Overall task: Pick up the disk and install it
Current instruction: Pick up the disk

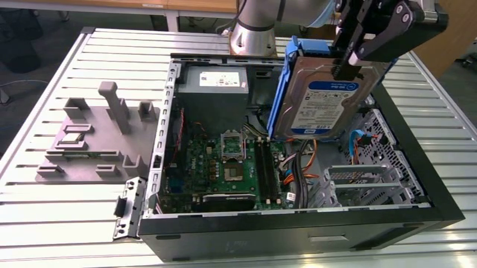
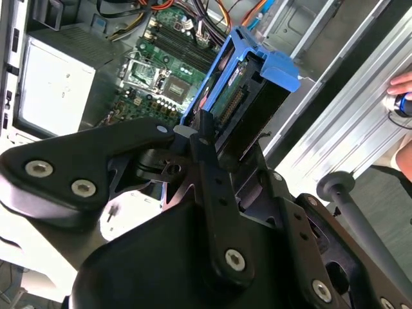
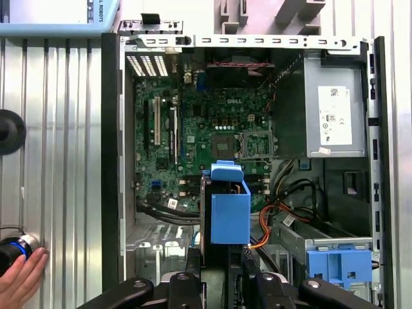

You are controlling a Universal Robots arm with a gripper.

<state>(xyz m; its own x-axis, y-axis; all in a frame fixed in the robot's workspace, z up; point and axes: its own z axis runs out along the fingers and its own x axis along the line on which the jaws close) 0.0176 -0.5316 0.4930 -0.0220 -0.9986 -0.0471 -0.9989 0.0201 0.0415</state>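
- Closest to the lens in the second wrist view, the black gripper [image 2: 215, 132] is pinching the disk [image 2: 248, 84] by one end, with its fingers [image 2: 206, 151] pressing on the two flat faces.
- In the exterior view the gripper [image 1: 344, 66] is holding the disk [image 1: 320, 106] upright in the air above the open computer case [image 1: 298, 220]. The white-and-blue label is facing the camera and the blue frame is running up the disk's edges.
- The disk's lower end is hanging over the inside of the case, between the motherboard [image 1: 223, 167] and the metal drive cage [image 1: 365, 178], and is touching neither.
- In the first wrist view the disk [image 3: 230, 206] is showing edge-on as a blue block over the motherboard's [image 3: 212, 129] edge. Orange cables [image 3: 267, 225] are lying just beside it inside the case [image 3: 111, 161].
- A blue bracket [image 3: 338, 265] is standing on the drive cage inside the case, apart from the disk.
- The power supply [image 1: 212, 84] is sitting in the case corner nearest the robot arm [image 1: 257, 28].
- The case is lying on its side on the ribbed metal worktop [image 1: 75, 212].
- A grey holder block [image 1: 97, 139] is resting on the worktop outside the case, on the exterior view's left.
- A person's hand [image 3: 19, 280] is resting on the worktop outside the case wall, touching a round blue-lit button [image 3: 13, 251].
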